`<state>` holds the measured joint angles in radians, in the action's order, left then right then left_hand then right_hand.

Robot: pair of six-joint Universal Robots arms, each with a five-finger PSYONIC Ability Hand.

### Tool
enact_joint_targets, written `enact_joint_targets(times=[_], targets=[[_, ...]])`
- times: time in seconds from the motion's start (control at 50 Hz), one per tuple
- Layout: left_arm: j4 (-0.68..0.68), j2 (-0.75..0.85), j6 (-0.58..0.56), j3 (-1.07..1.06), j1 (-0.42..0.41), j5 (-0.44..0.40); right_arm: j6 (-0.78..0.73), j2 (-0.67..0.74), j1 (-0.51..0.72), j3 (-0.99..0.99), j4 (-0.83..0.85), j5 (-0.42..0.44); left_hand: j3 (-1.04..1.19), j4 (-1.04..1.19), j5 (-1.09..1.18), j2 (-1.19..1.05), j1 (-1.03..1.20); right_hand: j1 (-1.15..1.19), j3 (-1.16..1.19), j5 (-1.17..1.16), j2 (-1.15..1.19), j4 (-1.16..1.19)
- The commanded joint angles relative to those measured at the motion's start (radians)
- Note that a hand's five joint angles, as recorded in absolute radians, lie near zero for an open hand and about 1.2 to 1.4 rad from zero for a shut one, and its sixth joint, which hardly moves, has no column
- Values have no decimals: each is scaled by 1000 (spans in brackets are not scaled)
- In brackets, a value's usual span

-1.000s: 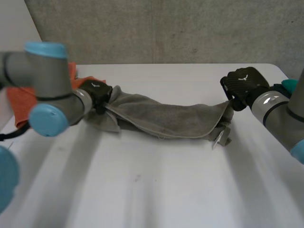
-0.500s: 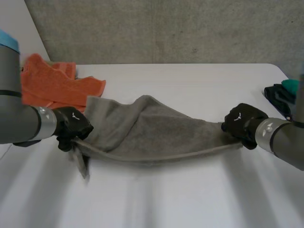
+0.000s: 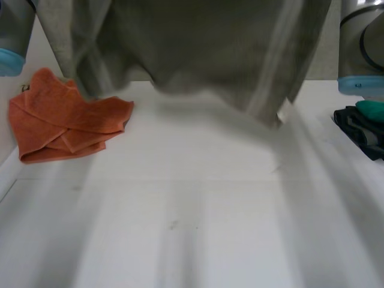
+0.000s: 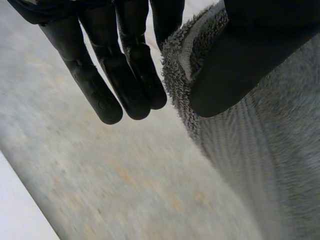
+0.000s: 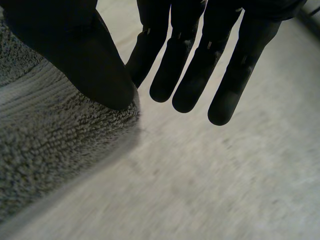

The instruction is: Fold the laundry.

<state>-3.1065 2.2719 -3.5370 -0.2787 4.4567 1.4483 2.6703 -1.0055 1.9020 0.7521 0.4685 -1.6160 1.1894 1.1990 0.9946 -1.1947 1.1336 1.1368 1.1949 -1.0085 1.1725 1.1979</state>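
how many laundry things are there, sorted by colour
grey towel: 1
orange cloth: 1
teal cloth: 1
black item: 1
total: 4

Hemmed edge of grey towel (image 4: 260,165) between thumb and straight fingers (image 4: 131,67) of left hand (image 4: 250,50).

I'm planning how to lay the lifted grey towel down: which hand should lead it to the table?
Probably the right hand: the grey towel hangs lowest on its side, over bare white table, while the orange cloth lies on the left hand's side.
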Motion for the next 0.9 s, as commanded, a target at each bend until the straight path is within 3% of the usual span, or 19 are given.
enact_joint_targets(times=[0.02, 0.14, 0.28, 0.4, 0.48, 0.54, 0.66, 0.78, 0.9], targets=[[-50, -66, 87, -196, 19, 3, 3, -47, 0, 131, 56, 34, 207, 197, 227, -202, 263, 259, 201, -213, 224, 198], [12, -112, 87, -436, 42, -17, 3, -77, -18, 295, -42, 100, 207, 197, 227, -202, 263, 259, 201, -213, 224, 198], [71, -160, 14, -805, 88, -124, -41, -90, -60, 538, -237, 232, 207, 197, 227, -202, 263, 259, 201, -213, 224, 198], [74, -140, -181, -1032, 122, -216, -139, -53, -81, 712, -307, 286, 207, 197, 227, -202, 263, 259, 201, -213, 224, 198], [72, -100, -307, -1071, 130, -221, -184, -21, -78, 759, -271, 286, 196, 186, 216, -190, 251, 259, 201, -213, 224, 198], [78, -77, -350, -1070, 125, -209, -184, -15, -77, 767, -254, 280, -44, -54, -24, 49, 12, 259, 201, -213, 224, 198], [74, -92, -332, -1073, 105, -178, -145, -28, -70, 756, -244, 265, -432, -442, -412, 438, -377, 259, 201, -213, 224, 198], [71, -130, -237, -1086, 81, -135, -86, -85, -55, 739, -251, 249, -817, -826, -796, 822, -761, 259, 201, -213, 224, 198], [72, -138, -148, -1113, 50, -98, -52, -131, -35, 724, -257, 223, -973, -983, -953, 978, -917, 259, 201, -213, 224, 198]])
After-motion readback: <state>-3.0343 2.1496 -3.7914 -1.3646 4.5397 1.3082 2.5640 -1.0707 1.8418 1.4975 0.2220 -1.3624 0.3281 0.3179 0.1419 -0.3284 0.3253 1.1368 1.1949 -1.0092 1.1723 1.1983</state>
